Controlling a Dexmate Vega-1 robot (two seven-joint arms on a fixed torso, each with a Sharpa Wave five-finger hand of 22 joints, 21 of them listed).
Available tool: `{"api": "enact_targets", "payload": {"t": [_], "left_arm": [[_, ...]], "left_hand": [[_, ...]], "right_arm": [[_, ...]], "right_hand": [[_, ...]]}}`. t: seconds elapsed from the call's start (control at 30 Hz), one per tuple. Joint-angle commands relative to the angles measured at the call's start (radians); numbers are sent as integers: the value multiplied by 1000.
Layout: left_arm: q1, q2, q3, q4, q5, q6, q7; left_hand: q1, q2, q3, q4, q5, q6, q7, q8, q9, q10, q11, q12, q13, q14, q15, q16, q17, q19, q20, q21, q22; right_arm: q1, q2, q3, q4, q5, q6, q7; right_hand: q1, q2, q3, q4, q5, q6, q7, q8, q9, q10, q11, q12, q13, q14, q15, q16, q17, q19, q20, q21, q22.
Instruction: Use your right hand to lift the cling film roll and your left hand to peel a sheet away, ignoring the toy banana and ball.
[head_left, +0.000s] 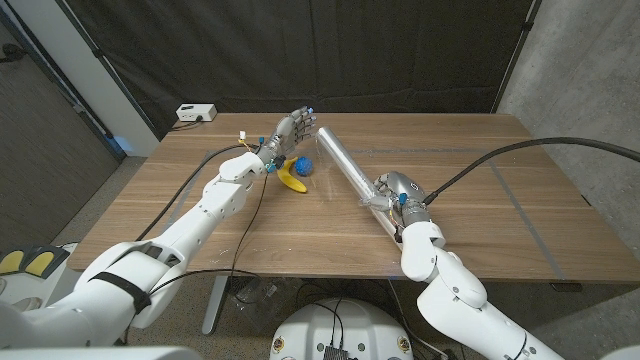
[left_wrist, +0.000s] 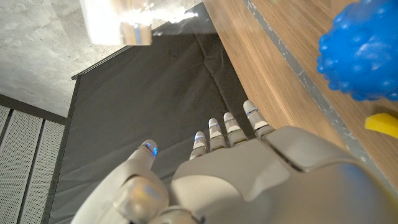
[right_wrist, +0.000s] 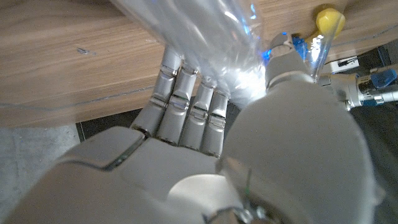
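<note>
the right hand (head_left: 392, 190) grips the cling film roll (head_left: 345, 168) near its middle, holding it tilted above the wooden table (head_left: 480, 220), its far end pointing toward the left hand (head_left: 293, 130). the left hand is open, fingers spread, holding nothing, raised just beside the roll's tip. a toy banana (head_left: 291, 180) and blue ball (head_left: 303, 165) lie touching on the table below it.

No legible text or labels.

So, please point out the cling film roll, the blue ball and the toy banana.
cling film roll (head_left: 340, 160), head view, middle of the shiny tube.
blue ball (left_wrist: 360, 53), left wrist view, middle of its bumpy surface.
toy banana (head_left: 291, 181), head view, middle of its yellow curve.
</note>
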Motion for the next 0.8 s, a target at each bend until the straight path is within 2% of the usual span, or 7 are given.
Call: {"api": "enact_targets", "payload": {"t": [0.03,0.2,0.63,0.8], "left_arm": [[-9,-15,0,38,3,-55,-13],[-13,-19,2,45,2,-66,-20],[-43,-38,17,95,1,-88,-54],[-58,-48,27,124,0,-108,-76]], "left_hand": [[13,-32,-4,-17,1,0,-8,-4,2,9,-1,-2,2,9,-6,-3,1,7,4,-5,2],[33,-61,-11,-39,1,7,-5,-1,2,16,-7,-1,2,17,-12,-2,0,14,4,-9,2],[75,-110,-23,-78,4,1,-3,-3,2,16,-4,-3,2,15,-12,-6,0,16,8,-20,2],[86,-123,-28,-88,5,-7,1,-5,2,12,-3,-5,3,11,-12,-7,1,12,10,-25,3]], "right_arm": [[-141,136,266,52,352,388,-11],[-165,200,323,111,456,536,15],[-177,295,393,195,596,741,99],[-174,318,406,210,626,788,124]], "right_hand": [[179,202,56,-13,6,58,-50,9,9,100,-91,8,8,124,-184,-5,-1,17,-133,5,-11],[179,200,59,-13,8,55,-48,9,14,100,-89,7,13,127,-183,-9,-5,27,-138,9,-21],[177,191,66,-12,16,52,-44,9,30,105,-89,8,31,146,-182,-12,-5,50,-144,26,-56],[177,190,69,-12,19,52,-42,10,36,108,-86,8,37,153,-183,-11,-2,60,-146,34,-68]]}}
